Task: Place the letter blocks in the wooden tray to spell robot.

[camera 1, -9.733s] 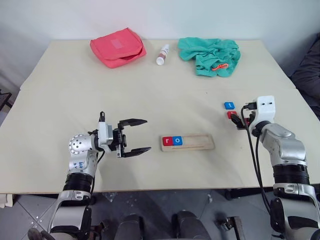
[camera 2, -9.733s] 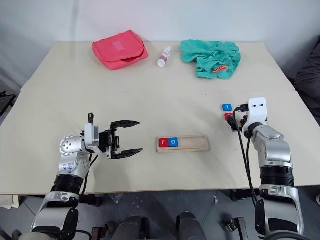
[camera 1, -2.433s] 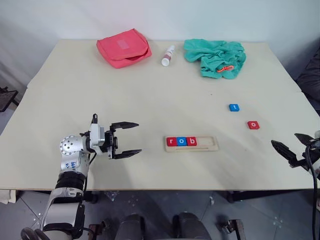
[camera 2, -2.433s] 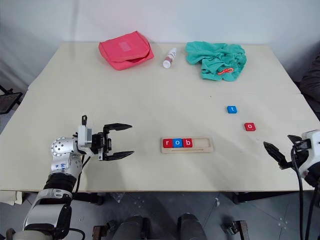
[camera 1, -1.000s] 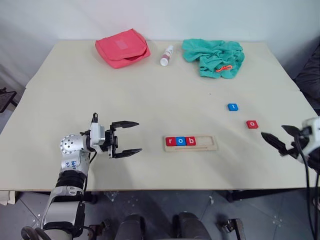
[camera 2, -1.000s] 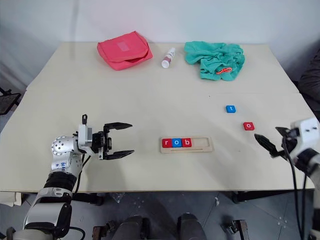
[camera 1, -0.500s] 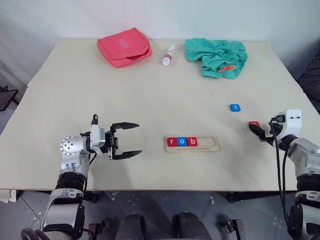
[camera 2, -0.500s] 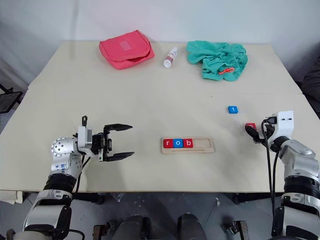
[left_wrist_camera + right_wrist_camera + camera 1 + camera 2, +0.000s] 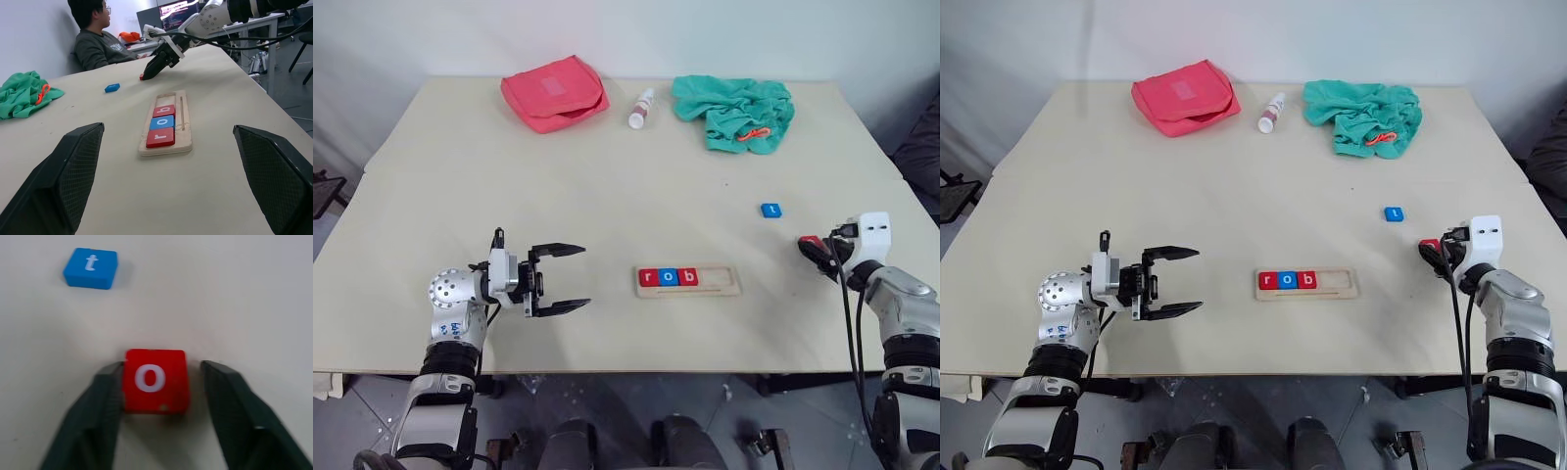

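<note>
**Red "o" block between the right gripper's fingers, three letters in the tray**

The table (image 9: 607, 176) carries everything, with soft items along its far edge; a teal cloth (image 9: 736, 110) lies at about one o'clock from the table's middle, a pink pouch (image 9: 554, 92) at about eleven o'clock, and a small white bottle (image 9: 639, 108) between the two, near twelve; the wooden tray (image 9: 689, 280) lies lengthwise near the front edge, at roughly five o'clock from the middle, and holds a red "r" block (image 9: 160, 137), a blue "o" block (image 9: 162, 122) and a red "b" block (image 9: 164, 110) side by side at its left end, the rest of the groove bare; the left gripper (image 9: 560, 279) hovers at nine o'clock from the tray, well apart from it, fingers spread wide and holding nothing; the right gripper (image 9: 155, 382) is at three o'clock from the tray, down at the tabletop, its fingers narrowed around a red "o" block (image 9: 155, 380), one finger touching the block's side and the other just off it, the block lying flat on the table; a blue "t" block (image 9: 771, 210) lies alone at about eleven o'clock from the right gripper, near it but apart; a person (image 9: 100, 38) sits beyond the table's far end in the left wrist view.
</note>
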You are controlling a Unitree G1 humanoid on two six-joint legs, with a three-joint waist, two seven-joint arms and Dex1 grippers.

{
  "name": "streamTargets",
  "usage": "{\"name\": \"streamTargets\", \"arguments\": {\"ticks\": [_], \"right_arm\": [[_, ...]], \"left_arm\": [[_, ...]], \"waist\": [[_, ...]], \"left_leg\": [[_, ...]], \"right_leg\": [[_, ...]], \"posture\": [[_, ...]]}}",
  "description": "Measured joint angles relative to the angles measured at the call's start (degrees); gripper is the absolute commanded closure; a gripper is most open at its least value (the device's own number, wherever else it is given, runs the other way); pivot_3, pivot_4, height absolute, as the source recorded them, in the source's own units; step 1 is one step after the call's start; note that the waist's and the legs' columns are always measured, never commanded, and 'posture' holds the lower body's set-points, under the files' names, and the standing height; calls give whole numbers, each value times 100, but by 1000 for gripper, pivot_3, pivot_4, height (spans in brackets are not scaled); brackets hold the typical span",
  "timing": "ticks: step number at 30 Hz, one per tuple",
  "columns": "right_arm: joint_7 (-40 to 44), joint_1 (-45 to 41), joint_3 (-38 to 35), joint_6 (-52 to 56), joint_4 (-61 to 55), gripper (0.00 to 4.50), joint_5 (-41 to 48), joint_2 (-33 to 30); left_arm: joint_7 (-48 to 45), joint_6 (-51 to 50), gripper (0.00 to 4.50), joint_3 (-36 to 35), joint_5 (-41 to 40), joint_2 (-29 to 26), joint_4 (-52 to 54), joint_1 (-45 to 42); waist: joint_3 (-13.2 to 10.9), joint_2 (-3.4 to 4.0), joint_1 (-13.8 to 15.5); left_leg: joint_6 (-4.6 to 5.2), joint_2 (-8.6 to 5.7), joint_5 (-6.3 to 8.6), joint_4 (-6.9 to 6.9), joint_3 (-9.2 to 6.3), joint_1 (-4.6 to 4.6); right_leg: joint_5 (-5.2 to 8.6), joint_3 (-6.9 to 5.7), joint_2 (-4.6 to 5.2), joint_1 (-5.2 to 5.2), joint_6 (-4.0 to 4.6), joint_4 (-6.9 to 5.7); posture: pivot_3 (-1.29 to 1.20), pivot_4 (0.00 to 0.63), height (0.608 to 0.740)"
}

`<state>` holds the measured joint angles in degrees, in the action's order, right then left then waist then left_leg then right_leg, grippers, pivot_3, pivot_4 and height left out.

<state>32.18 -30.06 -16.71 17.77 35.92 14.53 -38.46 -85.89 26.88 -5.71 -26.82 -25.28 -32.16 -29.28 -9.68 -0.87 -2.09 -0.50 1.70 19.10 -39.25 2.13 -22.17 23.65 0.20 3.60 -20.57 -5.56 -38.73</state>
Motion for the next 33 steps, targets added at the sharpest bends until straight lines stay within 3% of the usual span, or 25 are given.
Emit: {"name": "streamTargets", "arguments": {"ticks": [3, 13, 17, 26, 33], "right_arm": [[-255, 353, -111, 229, -637, 3037, 39, 105], [-1635, 1974, -557, 1731, -4318, 3037, 614, 1142], [-2360, 2639, -596, 2396, -5868, 3037, 749, 1815], [-2673, 3158, -554, 2784, -6381, 3037, 774, 2149], [-2527, 3142, -513, 2721, -6367, 624, 837, 2154]], "left_arm": [[-4, 4, 0, 0, -2, 3, -8, 1], [-11, 19, 0, 4, -12, -22, -242, -89], [-11, 55, 0, 14, -13, -1, -290, -159], [-12, 60, 0, 50, -13, 59, -470, -264], [-12, 61, 0, 64, -14, 64, -471, -371]], "waist": [[0, 0, 34], [-1, 4, 42], [-1, 4, 50], [-1, 4, 44], [-1, 4, 41]], "left_leg": [[0, 1, 0, 1, -5, -1], [-1, 1, 0, 8, -4, -4], [-1, -2, 0, 10, -7, -5], [-1, -4, -1, 10, -6, -3], [-1, -4, -1, 11, -5, -3]], "right_leg": [[0, -3, 0, 0, 0, 0], [0, 1, -3, -7, 0, -3], [0, 2, -2, -7, 0, -3], [0, 6, -4, -5, 0, 2], [0, 7, -5, -6, 0, 1]], "posture": [[0, 150, 740], [0, 150, 740], [0, 150, 740], [0, 150, 740], [0, 150, 740]]}}
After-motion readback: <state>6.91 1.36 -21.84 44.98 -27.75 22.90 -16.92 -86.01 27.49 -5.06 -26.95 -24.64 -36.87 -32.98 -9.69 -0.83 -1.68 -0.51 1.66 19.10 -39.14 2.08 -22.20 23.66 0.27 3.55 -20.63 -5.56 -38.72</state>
